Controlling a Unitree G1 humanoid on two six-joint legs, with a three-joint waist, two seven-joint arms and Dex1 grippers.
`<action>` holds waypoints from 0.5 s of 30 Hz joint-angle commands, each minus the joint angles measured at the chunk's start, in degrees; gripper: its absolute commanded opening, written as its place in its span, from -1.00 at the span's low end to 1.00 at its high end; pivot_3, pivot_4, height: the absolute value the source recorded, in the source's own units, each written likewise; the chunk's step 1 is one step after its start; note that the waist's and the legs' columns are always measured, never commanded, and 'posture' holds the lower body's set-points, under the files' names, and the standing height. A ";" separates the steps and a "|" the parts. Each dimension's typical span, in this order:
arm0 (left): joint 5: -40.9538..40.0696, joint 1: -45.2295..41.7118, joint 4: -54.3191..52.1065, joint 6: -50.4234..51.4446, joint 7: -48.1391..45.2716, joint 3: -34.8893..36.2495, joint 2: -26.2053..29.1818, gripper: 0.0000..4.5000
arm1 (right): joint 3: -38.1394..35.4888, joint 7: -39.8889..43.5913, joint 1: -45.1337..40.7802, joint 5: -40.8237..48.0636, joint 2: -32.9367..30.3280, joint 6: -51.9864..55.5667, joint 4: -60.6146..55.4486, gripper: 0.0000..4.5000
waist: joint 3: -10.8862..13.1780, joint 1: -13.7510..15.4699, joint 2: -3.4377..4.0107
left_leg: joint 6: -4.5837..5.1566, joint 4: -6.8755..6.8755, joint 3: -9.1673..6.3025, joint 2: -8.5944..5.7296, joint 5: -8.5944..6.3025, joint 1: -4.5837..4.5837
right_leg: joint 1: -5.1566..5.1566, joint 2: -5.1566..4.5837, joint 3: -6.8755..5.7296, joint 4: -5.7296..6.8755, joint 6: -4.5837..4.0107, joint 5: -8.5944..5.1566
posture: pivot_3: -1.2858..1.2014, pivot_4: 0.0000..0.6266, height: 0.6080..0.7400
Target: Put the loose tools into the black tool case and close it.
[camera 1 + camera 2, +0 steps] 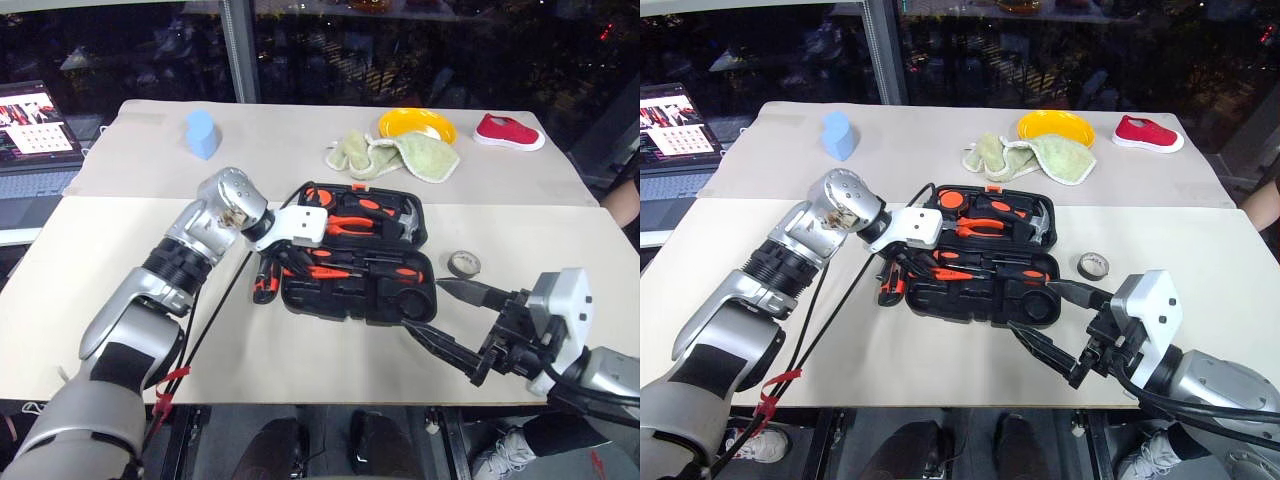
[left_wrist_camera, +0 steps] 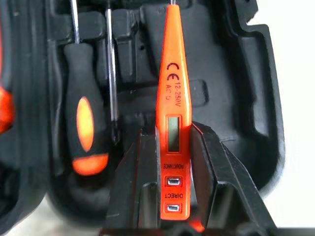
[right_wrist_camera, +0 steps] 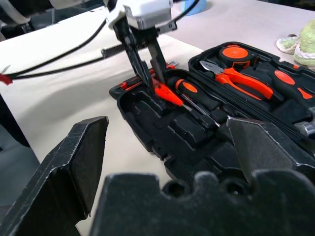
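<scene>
Left tool (image 3: 150,66) pinches the small red screwdriver (image 2: 173,123) over the open black case (image 1: 400,300); tilted, it could miss its slot. Right tool (image 1: 455,325) gapes wide beside the case, near the tape roll (image 1: 463,263).

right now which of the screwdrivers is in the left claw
The slim all-orange tester screwdriver with a small window and printed lettering; the left claw is shut on it over the open black case. The orange-and-black handled screwdriver lies beside it in the case, ungripped.

red screwdriver (image 2: 172,118) tip cut off by frame edge, butt visible between left pincer (image 2: 172,196) fingers
</scene>
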 commanded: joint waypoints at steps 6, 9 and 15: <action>3.32 -1.65 2.42 1.53 3.69 -0.10 -3.98 -0.82 | -0.04 -1.65 0.28 -0.24 0.28 -1.62 -1.98 1.00 | -0.01 0.42 -0.01 | 0.02 0.09 -0.01 0.00 -0.01 0.05 | 0.10 0.00 -0.01 0.01 0.03 0.00 | 0.03 -0.52 1.00; 3.40 -2.35 3.16 2.48 2.88 -0.09 -5.04 -0.82 | 0.04 -1.94 0.10 -0.33 0.44 -1.81 -1.71 1.00 | -0.01 0.54 0.00 | 0.02 0.10 0.00 0.00 -0.01 0.05 | 0.09 0.01 -0.01 0.02 0.04 0.00 | 0.03 -0.52 1.00; 3.37 -2.37 2.91 5.36 1.82 0.10 -6.48 -0.82 | 0.58 -2.61 0.01 -0.88 1.01 -1.96 -1.90 1.00 | -0.01 0.68 -0.01 | 0.04 0.12 0.00 0.00 -0.01 0.05 | 0.09 0.01 -0.02 0.02 0.04 0.00 | 0.03 -0.52 1.00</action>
